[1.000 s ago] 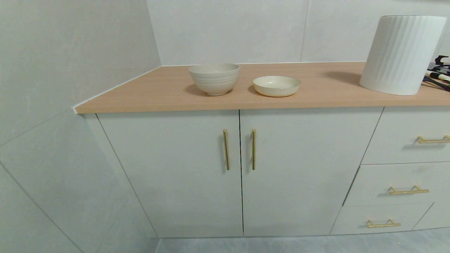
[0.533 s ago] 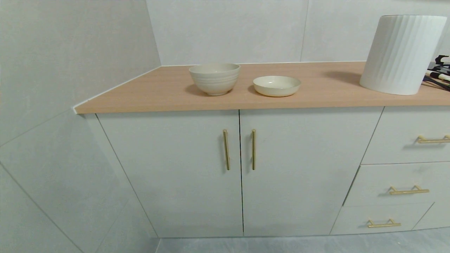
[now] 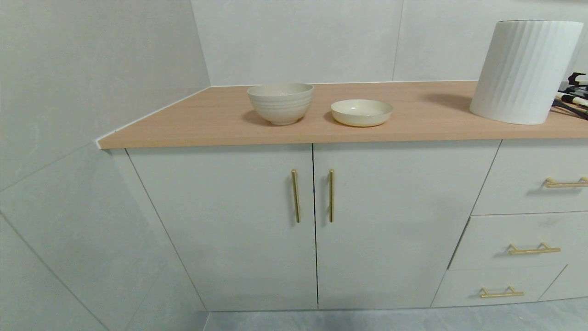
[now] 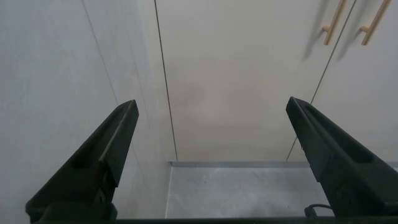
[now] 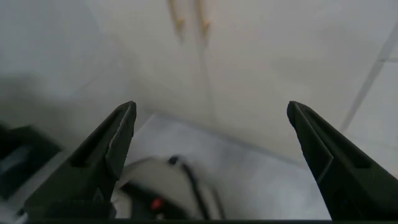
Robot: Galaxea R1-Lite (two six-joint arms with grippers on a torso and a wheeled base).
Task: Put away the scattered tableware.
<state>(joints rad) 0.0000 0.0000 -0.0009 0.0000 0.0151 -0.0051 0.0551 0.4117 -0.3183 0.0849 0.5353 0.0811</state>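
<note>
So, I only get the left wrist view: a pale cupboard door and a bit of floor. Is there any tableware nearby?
Observer: Yes. The head view shows a deep ribbed bowl on the wooden countertop above the closed cabinet doors.
Visitor: Just that one?
Observer: No, a shallow cream dish sits to the robot's right of it, not touching it.
Visitor: And the other arm?
Observer: The right end effector is open and empty, held low and pointing at the doors.
</note>
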